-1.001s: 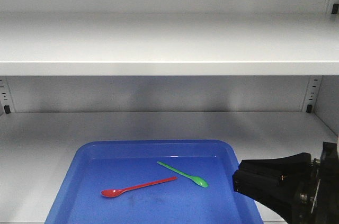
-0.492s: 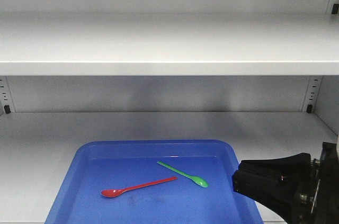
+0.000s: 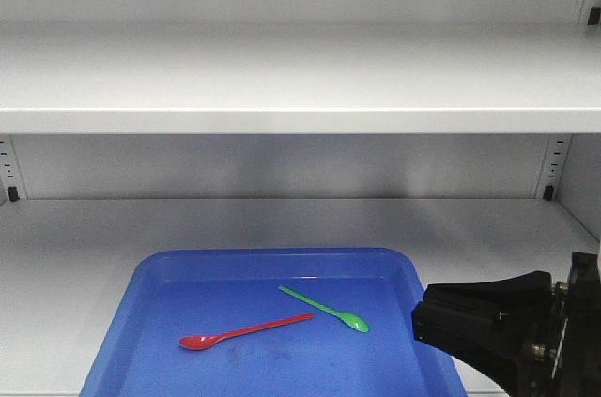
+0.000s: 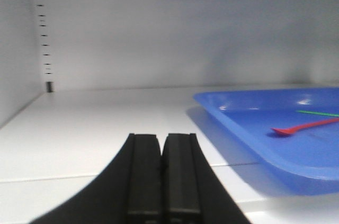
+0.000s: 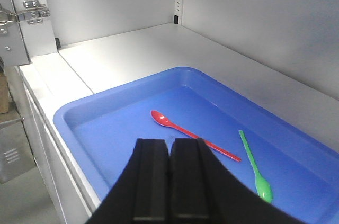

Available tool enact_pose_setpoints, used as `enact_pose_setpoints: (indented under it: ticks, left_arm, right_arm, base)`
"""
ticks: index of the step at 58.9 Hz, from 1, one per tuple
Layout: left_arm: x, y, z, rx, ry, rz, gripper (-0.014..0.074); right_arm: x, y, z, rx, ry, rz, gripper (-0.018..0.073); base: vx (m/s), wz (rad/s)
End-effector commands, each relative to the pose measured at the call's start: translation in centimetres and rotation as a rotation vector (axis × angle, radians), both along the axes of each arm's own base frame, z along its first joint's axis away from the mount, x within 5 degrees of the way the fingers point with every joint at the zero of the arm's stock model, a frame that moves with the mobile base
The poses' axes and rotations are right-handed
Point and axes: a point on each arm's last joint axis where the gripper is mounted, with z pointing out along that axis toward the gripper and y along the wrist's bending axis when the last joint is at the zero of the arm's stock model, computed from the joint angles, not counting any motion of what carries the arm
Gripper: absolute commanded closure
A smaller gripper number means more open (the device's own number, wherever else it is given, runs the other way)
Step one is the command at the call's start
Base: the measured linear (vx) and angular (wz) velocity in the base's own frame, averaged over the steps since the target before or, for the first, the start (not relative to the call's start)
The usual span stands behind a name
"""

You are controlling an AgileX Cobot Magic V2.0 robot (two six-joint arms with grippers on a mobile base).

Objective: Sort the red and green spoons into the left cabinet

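Both grippers closed, empty: left gripper [image 4: 161,176], right gripper [image 5: 169,181]. I judge red spoon [image 3: 246,330] and green spoon [image 3: 324,309], lower centre, light, thin, slippery; pinch mid-handle.

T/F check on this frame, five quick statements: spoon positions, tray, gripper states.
1. Both spoons lie in the blue tray. True: red spoon, green spoon.
2. The right gripper is holding the green spoon. False: it is shut and empty, above the tray.
3. The spoon handles end close together, their bowls pointing apart. True.
4. The left gripper is wide open. False: its fingers are pressed together.
5. The tray sits on the upper shelf. False: it sits on the lower shelf; the upper one shows nothing on it.
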Motion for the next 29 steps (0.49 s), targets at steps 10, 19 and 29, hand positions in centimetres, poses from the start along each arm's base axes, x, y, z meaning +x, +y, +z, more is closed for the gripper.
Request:
enact_pose_setpoints:
  ticks: [10,19,29]
  left_arm:
    - [-0.8,0.5,0.0,-0.028,-0.033,0.068,0.0596]
    - [-0.6,0.6,-0.7,-0.022,0.049,0.075,0.0596]
    - [-0.6,0.6,-0.7,-0.018,0.049,0.076,0.0596]
  right_arm:
    - [-0.2,-0.1,1.5,0.056,-0.037,-0.015,0.0565]
    - [-0.2,-0.1,1.5,0.060,-0.035,-0.012,0.0565]
    - [-0.2,-0.1,1.5,0.063,-0.034,-0.012,0.0565]
  base:
    - [0.00,0.00]
    - [0.00,0.00]
    - [0.00,0.00]
